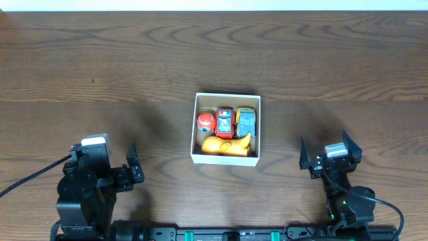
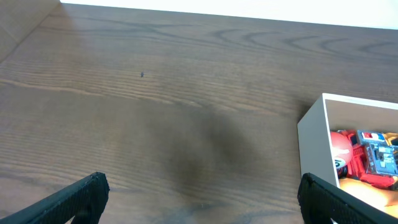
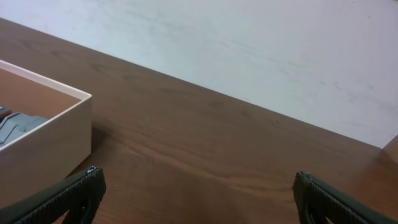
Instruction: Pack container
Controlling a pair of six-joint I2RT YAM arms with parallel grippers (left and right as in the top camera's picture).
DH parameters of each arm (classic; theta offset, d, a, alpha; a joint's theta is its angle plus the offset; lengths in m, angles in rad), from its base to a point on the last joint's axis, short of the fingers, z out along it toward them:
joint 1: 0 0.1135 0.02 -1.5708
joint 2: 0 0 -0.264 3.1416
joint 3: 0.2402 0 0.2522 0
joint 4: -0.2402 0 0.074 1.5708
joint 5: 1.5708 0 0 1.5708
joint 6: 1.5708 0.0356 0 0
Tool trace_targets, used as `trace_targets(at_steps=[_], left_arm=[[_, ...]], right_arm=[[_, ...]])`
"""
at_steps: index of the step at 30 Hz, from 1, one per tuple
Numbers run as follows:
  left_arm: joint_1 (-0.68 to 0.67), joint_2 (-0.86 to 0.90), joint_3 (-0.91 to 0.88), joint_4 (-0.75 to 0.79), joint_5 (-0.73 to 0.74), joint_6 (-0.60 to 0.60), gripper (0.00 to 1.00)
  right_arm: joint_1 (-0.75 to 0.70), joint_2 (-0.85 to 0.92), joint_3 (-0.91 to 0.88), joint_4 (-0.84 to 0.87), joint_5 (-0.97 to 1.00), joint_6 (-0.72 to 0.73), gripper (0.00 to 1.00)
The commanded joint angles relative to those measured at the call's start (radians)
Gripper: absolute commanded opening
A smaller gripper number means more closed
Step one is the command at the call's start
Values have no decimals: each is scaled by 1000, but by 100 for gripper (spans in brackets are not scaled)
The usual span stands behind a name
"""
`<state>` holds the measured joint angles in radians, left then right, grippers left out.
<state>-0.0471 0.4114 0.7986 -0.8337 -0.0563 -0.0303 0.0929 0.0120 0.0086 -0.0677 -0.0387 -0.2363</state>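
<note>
The container [image 1: 194,127], a small square white box with a brown inside, sits mid-table. It holds a red round toy [image 1: 205,122], a red car [image 1: 225,123], a blue car [image 1: 247,122] and a yellow duck [image 1: 227,145]. Its corner shows in the left wrist view [image 2: 314,140] and its wall in the right wrist view [image 3: 43,146]. My left gripper [image 1: 122,175] is open and empty, at the front left, apart from the box. My right gripper [image 1: 328,152] is open and empty, at the front right, apart from the box.
The wooden table [image 1: 100,60] runs wide on all sides of the box. A pale wall or floor strip lies beyond its far edge [image 3: 249,50]. A black cable [image 1: 30,177] trails from the left gripper's wrist.
</note>
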Motion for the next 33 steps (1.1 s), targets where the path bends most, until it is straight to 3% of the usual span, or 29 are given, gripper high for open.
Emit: trace_targets(at_steps=[1,9,19,24,33], left_arm=[[-3,0,0,0,-8,-16,98],[7,-45,-13,-89,-31,36,98],[54,-329,-237,-72,-30,29,98],[53,-411,-386,146,-16,29,98],[53,-409,-665,702,53,91,98]], right_arm=[[-2,-7,-3,-3,-15,-12,99],[-2,-7,-3,-3,-15,-12,99],[-2,-7,-3,-3,-15,-12,99],[-2,-7,-3,-3,-15,-12,99],[-2,-7,-3,-3,-15,-12,99]])
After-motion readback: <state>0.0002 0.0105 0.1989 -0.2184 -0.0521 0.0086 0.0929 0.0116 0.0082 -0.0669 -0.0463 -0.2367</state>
